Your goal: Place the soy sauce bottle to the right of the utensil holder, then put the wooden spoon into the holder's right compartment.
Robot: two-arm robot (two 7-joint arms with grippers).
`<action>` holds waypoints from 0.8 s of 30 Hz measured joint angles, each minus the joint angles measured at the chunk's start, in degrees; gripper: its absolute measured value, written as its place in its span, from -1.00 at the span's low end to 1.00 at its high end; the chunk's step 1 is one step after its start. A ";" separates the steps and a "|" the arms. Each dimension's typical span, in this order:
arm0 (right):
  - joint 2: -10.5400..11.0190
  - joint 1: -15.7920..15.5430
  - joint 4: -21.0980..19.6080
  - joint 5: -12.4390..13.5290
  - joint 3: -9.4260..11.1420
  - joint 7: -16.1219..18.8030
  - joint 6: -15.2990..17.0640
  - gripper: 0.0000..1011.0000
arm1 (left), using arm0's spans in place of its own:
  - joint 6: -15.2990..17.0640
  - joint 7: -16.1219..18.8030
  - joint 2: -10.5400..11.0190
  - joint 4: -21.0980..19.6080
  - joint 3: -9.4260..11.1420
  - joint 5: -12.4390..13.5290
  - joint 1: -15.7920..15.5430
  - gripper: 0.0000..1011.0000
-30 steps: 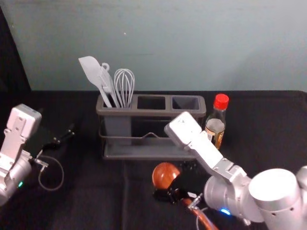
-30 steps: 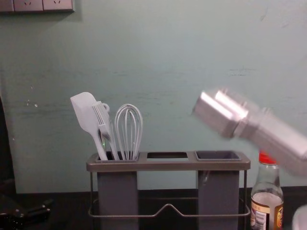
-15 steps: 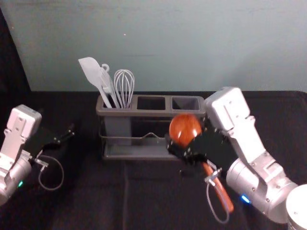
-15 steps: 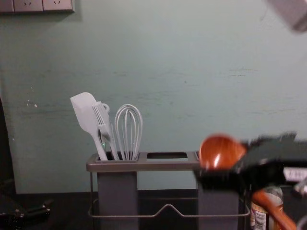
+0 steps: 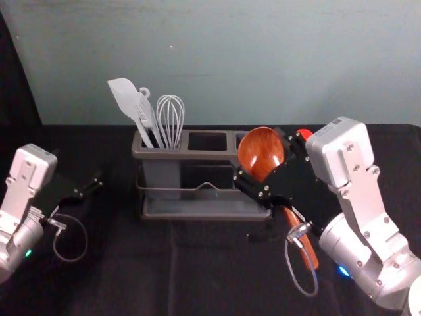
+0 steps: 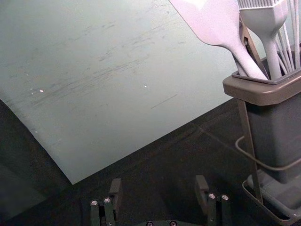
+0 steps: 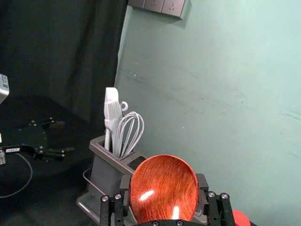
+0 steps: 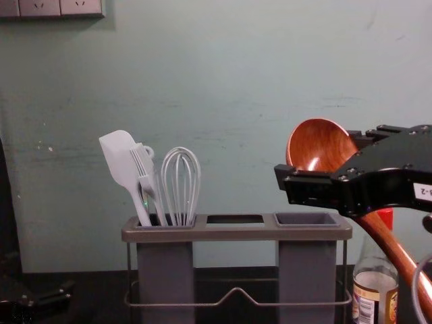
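spoon (image 5: pixel 258 148) rose, clamped between right gripper's (image 5: pixel 267 161) jaws near holder (image 5: pixel 209 156); left gripper (image 5: pixel 95 184) leftward, open.

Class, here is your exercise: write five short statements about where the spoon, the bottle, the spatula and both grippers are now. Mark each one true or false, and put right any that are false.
1. The right gripper is holding the wooden spoon. True.
2. The spoon's bowl points down, below its handle. False: the bowl is at the top and the handle slants down.
3. The left gripper is open and empty. True.
4. The soy sauce bottle stands to the left of the utensil holder. False: it stands to the right.
5. The white spatula stands in the holder's left compartment. True.
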 joint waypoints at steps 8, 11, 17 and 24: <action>-0.02 0.08 0.12 0.04 -0.06 0.03 0.16 0.66 | 0.00 0.00 0.00 0.00 0.00 0.00 0.00 1.00; -0.04 0.09 0.15 0.05 -0.08 0.04 0.20 0.66 | 0.00 0.00 0.00 0.00 0.00 0.00 0.00 1.00; -0.07 0.26 0.44 0.20 -0.01 0.04 0.03 0.66 | 0.00 0.00 0.00 0.00 0.00 0.00 0.00 1.00; -1.32 5.06 4.31 1.86 0.65 0.31 -0.37 0.66 | 0.00 0.00 0.00 0.00 0.00 0.00 0.00 1.00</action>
